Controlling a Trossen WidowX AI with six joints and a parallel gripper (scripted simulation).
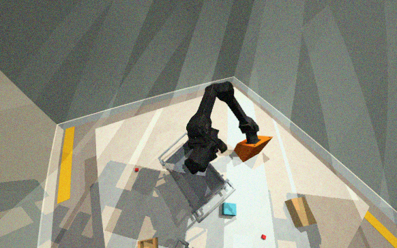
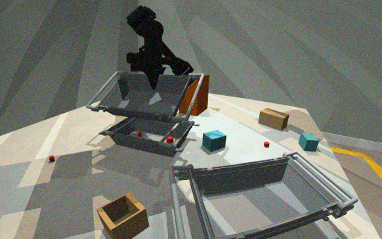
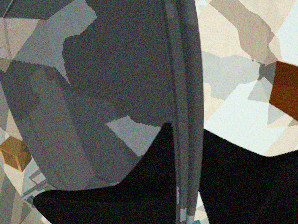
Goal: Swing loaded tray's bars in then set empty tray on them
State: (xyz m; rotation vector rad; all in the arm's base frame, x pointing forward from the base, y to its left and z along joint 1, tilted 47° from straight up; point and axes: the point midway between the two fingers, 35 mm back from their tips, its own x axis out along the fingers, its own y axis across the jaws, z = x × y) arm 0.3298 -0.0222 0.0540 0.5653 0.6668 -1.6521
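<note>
A nearly closed gripper [image 1: 196, 167] [image 2: 153, 86] [image 3: 176, 128] clamps a smooth gray plastic tray [image 1: 218, 182] [image 2: 144, 113] [image 3: 187, 90] by its wall; beneath, a loaded tray [image 2: 141, 142] holds red cubes [image 2: 169, 139].

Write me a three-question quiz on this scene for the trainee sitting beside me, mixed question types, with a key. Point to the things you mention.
1. True or false: the jaws are shut on a wall of the raised tray [image 1: 192, 185] [image 2: 141, 109] [image 3: 95, 150].

2. Multiple choice: what stands beside the loaded tray [image 2: 141, 144] on the table?
A. a green bottle
B. a teal block [image 1: 229, 209] [image 2: 214, 140]
C. a yellow cup

3. Fill in the blank: the small blocks [image 2: 169, 140] visible inside the loaded tray are ____ in colour.

Key: 1 true; 2 B; 3 red.
</note>
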